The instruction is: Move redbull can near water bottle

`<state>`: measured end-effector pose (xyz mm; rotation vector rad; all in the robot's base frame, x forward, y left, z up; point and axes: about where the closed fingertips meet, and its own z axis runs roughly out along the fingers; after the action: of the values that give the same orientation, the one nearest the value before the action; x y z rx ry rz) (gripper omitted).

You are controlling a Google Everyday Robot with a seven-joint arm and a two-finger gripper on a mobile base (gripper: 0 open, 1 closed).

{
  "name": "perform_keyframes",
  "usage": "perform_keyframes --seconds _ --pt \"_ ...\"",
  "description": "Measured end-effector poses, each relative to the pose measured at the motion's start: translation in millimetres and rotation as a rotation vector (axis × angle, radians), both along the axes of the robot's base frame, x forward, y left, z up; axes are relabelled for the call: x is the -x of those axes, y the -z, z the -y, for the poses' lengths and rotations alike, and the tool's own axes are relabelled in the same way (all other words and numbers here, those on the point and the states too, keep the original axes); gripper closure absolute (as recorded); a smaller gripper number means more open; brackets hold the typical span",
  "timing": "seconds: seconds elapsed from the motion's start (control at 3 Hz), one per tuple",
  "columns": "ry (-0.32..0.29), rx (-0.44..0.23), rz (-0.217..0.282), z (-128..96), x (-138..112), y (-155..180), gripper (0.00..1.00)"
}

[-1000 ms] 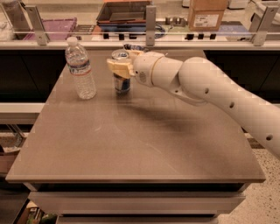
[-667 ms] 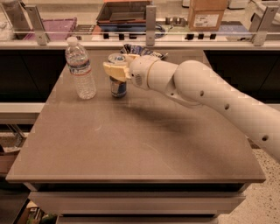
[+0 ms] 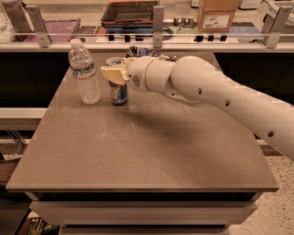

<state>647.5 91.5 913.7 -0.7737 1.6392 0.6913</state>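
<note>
At the far left of the grey table point(image 3: 138, 156), I am holding the gripper point(image 3: 113, 73) against the upper half of the redbull can point(image 3: 119, 93), with the white arm point(image 3: 220, 96) reaching in from the right edge of the camera view and crossing above the tabletop. One pale finger point(image 3: 109, 73) is lying across the front of the can, just under its silver top. The other is sitting out of sight behind the can, and the claw is opening to let go of the can rather than closed on it. The can is standing upright, its blue lower half showing below the claw. I cannot tell whether its base is touching the surface or sitting just above it. The water bottle point(image 3: 85, 75) is standing upright just beside the can, to its left as the camera looks, with a narrow gap between the two. A dark foil snack bag point(image 3: 146, 51) is lying at the table's back edge, behind the wrist. On the counter beyond, a cardboard box point(image 3: 217, 13) and a dark tray point(image 3: 131, 11) are sitting.
</note>
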Motion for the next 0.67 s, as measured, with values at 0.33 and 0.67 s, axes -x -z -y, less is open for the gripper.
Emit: perform_keyframes --seconds 0.33,0.67 --pt "0.003 0.001 -0.003 1.2 -1.5 1.3 0.59" --pt "0.0 0.001 -0.002 -0.8 -0.8 0.9 0.37"
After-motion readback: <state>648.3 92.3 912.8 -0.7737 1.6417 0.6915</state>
